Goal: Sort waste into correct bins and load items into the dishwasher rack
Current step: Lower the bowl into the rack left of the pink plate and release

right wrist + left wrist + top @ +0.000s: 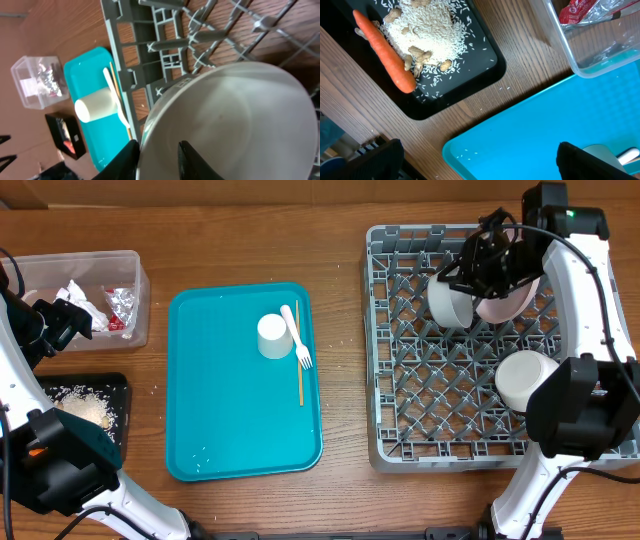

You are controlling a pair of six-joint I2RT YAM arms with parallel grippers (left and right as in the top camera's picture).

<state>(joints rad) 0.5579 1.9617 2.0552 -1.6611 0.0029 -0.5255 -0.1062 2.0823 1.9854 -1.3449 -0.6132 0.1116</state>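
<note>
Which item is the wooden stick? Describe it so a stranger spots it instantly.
Find the teal tray at the centre. Near its right edge lie a white cup and a white fork. The stick runs alongside the fork: thin, straight, tan wood, the only non-white thing there.

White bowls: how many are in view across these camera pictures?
2. One bowl is between the right gripper's fingers at the dishwasher rack's upper-left part, beside the pink plate; the other bowl sits at the rack's right side, partly under the right arm. The arm could hide more.
</note>
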